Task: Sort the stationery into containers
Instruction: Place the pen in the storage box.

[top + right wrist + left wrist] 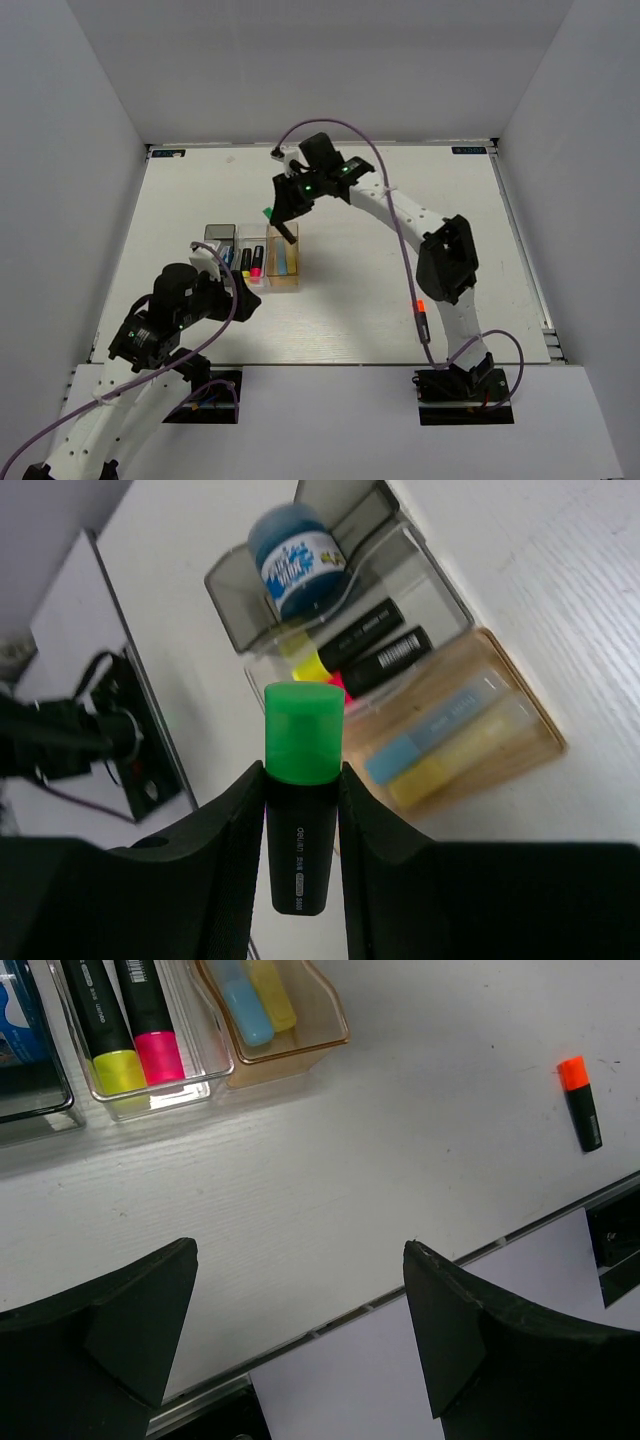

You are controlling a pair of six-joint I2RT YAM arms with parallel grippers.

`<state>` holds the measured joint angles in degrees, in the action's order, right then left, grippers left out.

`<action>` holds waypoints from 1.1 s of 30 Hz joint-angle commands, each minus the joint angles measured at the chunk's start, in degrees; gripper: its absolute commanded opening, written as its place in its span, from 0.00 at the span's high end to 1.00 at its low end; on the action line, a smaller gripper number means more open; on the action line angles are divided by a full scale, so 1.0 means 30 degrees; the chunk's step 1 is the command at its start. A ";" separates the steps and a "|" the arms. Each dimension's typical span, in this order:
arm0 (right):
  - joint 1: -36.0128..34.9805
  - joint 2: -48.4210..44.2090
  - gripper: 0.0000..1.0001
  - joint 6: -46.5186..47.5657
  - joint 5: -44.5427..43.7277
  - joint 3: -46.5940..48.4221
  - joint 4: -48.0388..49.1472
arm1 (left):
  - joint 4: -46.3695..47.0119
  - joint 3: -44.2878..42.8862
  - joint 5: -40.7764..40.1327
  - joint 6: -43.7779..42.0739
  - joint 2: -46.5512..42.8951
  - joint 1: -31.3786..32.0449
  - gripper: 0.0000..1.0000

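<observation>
The green highlighter (302, 810) sits clenched between the two fingers of the right claw (302, 772), black body pinched and green cap sticking out past the fingertips. It is held in the air above the row of trays; from the top camera the right claw (285, 226) hangs over the far end of the pale tan tray (296, 283).

Below it, the three trays stand side by side and touching. The dark grey tray (232, 622) holds the blue-white patterned block (298, 564). The clear tray (205, 1072) next to it holds a yellow highlighter (110, 1045) and a pink highlighter (155, 1032), lying parallel. The tan tray holds a light-blue marker (246, 1010) and a yellow marker (272, 990), also side by side.

An orange highlighter (580, 1102) lies loose on the white counter (350, 1180), well apart from the trays and near the right arm's base.

The left claw (300, 1305) is released, fingers spread wide with nothing between them, hovering over the counter's near edge just in front of the trays.
</observation>
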<state>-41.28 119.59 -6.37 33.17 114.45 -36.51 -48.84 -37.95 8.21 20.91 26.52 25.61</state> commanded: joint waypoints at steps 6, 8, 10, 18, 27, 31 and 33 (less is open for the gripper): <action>-0.1533 0.2996 1.00 -1.1518 -0.2587 0.1223 0.8563 | 0.0166 -0.1089 -0.0099 0.0617 -0.0315 -0.0098 0.06; -0.1914 0.3758 1.00 -1.1645 -0.3550 0.1458 0.8858 | 0.0372 -0.1030 -0.0158 0.0736 -0.0228 -0.0098 0.06; -0.2265 0.4341 1.00 -1.1441 -0.4313 0.1487 0.9353 | 0.0634 -0.0913 -0.0099 0.0941 -0.0141 -0.0127 0.06; -0.2471 0.5283 0.91 -1.0329 -0.4408 0.1022 0.9795 | 0.0549 -0.0562 -0.0099 0.1088 -0.0022 -0.0156 0.06; -0.2559 0.3996 0.54 -0.9186 -0.4317 -0.0240 0.9651 | 0.1016 -0.0444 0.0252 0.1059 -0.0082 -0.0127 0.06; -0.2647 0.3526 0.48 -0.8834 -0.4289 -0.0650 0.9534 | 0.0899 -0.0853 0.0603 0.1117 0.0007 -0.0127 0.07; -0.2618 0.3061 0.48 -0.8746 -0.3939 -0.0943 0.9534 | 0.0840 -0.0999 0.0691 0.1175 0.0094 -0.0098 0.13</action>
<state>-48.64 134.65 -34.11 20.73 112.38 -9.74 -47.40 -39.22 8.69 24.16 26.39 25.61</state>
